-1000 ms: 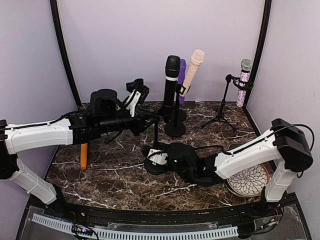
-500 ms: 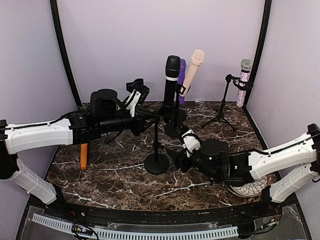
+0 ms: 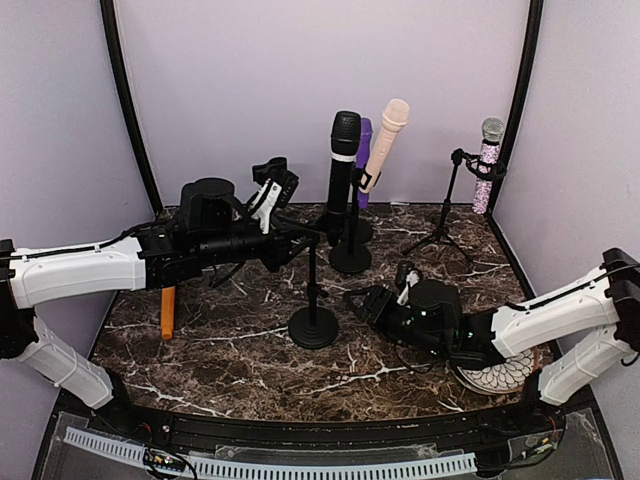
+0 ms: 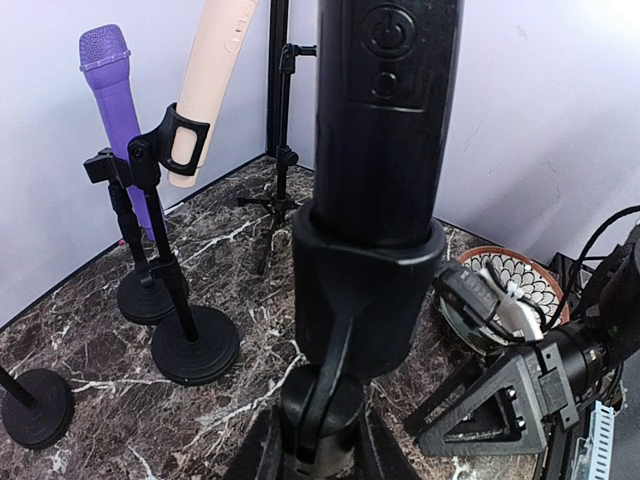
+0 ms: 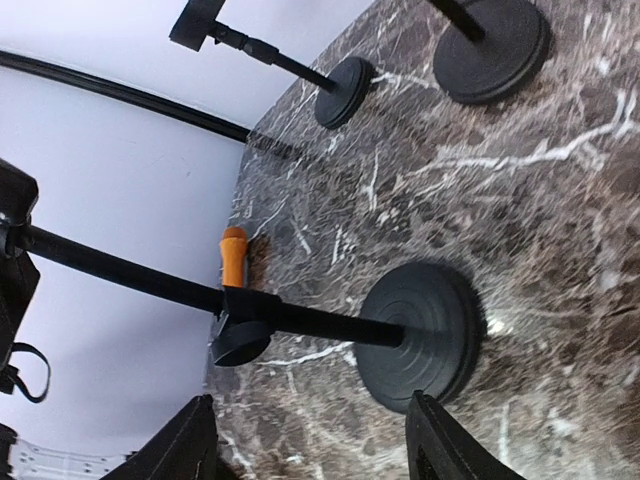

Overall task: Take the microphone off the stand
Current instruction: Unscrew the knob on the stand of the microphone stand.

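At table centre, left gripper [image 3: 274,188] clamps the stand under the black microphone [image 4: 385,110]; right gripper [image 5: 315,440] stands wide beside the stand base [image 5: 420,330].

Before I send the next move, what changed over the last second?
The right gripper let go of the pole of the stand, opened and pulled back rightward. The left gripper stays clamped on the stand under the black microphone; nothing else moved.

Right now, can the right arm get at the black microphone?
Probably yes: the right gripper is open, and the black microphone stands upright with its upper body unblocked on that side.
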`<state>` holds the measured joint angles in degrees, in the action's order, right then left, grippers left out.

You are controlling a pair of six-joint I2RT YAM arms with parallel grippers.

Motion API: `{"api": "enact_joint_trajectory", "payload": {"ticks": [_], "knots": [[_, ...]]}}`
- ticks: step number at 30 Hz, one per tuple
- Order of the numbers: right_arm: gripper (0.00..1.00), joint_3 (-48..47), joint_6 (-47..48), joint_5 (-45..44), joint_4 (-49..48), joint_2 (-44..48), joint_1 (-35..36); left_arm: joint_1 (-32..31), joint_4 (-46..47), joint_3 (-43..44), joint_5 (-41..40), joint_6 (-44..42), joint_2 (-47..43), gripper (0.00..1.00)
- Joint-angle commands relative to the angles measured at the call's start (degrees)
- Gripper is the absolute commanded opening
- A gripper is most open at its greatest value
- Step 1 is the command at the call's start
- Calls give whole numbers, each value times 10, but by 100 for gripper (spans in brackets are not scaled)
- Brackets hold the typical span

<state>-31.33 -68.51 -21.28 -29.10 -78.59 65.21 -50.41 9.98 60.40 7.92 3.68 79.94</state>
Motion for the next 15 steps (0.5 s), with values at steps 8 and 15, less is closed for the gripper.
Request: {"api": "enact_joint_trajectory", "payload": {"ticks": [8,15], "knots": [[62,-61,-124,61,-157,-117,-1,-3,-48,-4,14,22,1,11],[59,-84,-119,53,-180,-140,-1,-4,-49,-5,15,20,1,11]]}}
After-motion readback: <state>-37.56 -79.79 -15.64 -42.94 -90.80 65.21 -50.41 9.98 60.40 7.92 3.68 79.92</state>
